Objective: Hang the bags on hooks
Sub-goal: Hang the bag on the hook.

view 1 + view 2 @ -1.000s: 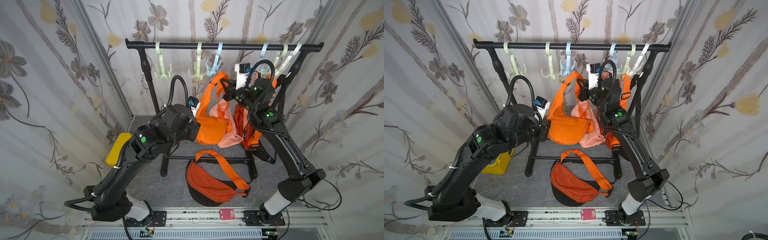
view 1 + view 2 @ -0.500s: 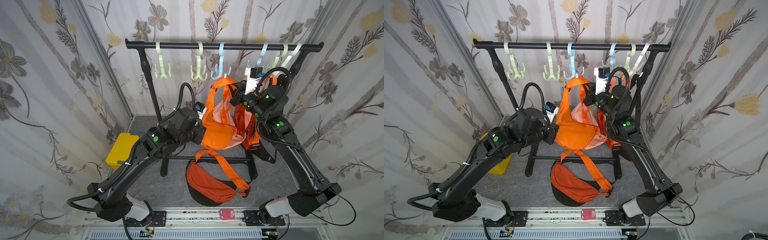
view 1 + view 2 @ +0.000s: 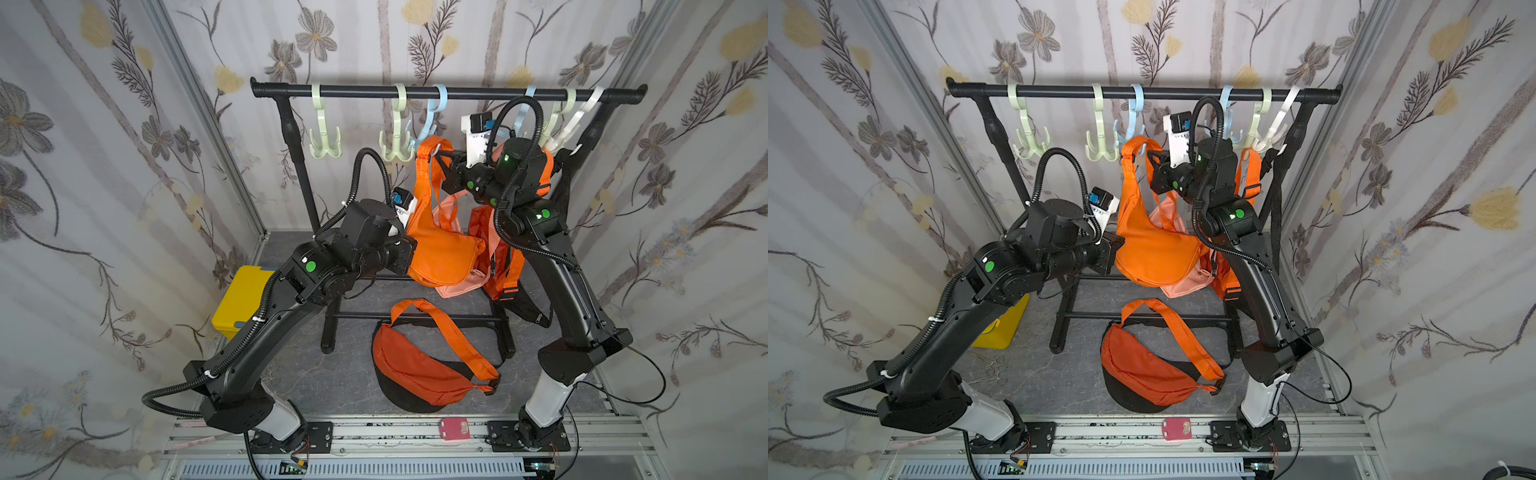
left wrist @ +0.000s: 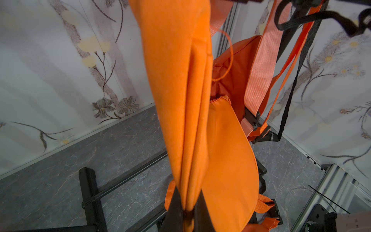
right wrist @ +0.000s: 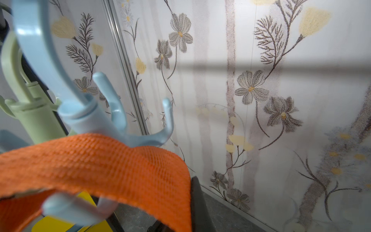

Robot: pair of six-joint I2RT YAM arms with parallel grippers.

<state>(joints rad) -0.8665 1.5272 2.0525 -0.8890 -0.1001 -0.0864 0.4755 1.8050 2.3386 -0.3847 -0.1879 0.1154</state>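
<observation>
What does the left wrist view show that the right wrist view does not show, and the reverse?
Only left wrist: the orange bag's body pinched in the shut left gripper, the rack's base bars, a black strap. Only right wrist: the blue hook, a green hook, the orange strap lying across the blue hook's prongs, a yellow box. Both: the flowered wall and grey floor.

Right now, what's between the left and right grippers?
The orange bag spans it: left gripper pinches the pouch's end, right gripper holds its strap beside the light-blue hook. Clear in both top views.
</observation>
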